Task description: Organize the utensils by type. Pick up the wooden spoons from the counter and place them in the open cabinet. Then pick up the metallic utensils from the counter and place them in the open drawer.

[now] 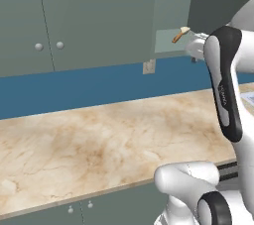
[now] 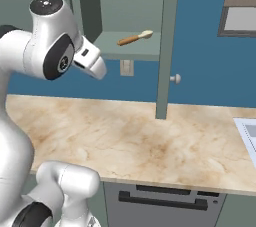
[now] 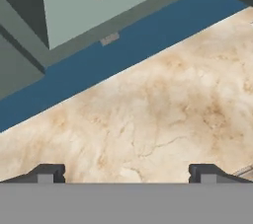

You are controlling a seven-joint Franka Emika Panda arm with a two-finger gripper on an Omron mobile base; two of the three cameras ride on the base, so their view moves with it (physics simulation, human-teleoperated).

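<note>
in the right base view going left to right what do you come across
Robot arm → wooden spoon on the cabinet shelf → open cabinet door edge → round knob → window at the far right.

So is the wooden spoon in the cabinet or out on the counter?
In: one wooden spoon lies flat on the shelf of the open cabinet, above the counter.

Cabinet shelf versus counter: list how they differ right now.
The cabinet shelf is plain pale grey-green; the counter is beige marble with brown veins. The shelf sits high on the wall, the counter low and in front. The shelf carries a wooden spoon; the counter stretch in view carries no utensil. Both are flat and level.
</note>
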